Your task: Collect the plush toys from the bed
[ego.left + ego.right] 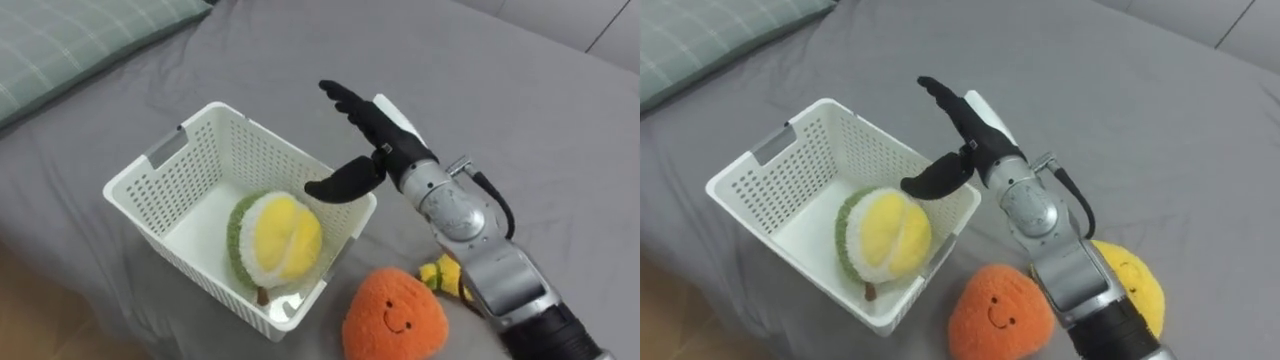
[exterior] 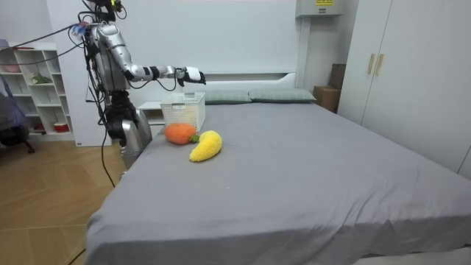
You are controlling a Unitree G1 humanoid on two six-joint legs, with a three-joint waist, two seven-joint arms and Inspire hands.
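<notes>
Durian toy [image 1: 275, 238] in the basket [image 1: 262, 133]; two to go.
My right hand [image 1: 385, 140] hovers above it, fingers [image 1: 345, 98] released; next I grasp the orange toy [image 1: 393, 318] at 5 o'clock.

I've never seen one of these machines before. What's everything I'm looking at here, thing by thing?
bed: one, grey sheet, bearing the basket and toys
pillows: two, pale green, at the head of the bed
basket: one, white, on the bed near the robot
round plush toy: one, green and yellow, inside the basket
orange plush toy: one, orange with a smiling face, on the bed beside the basket
yellow plush toy: one, yellow, on the bed beside the orange one
shelf unit: one, white, behind the robot
wardrobe: one, pale, room view's right
right hand: one, black, open, over the basket's rim
</notes>
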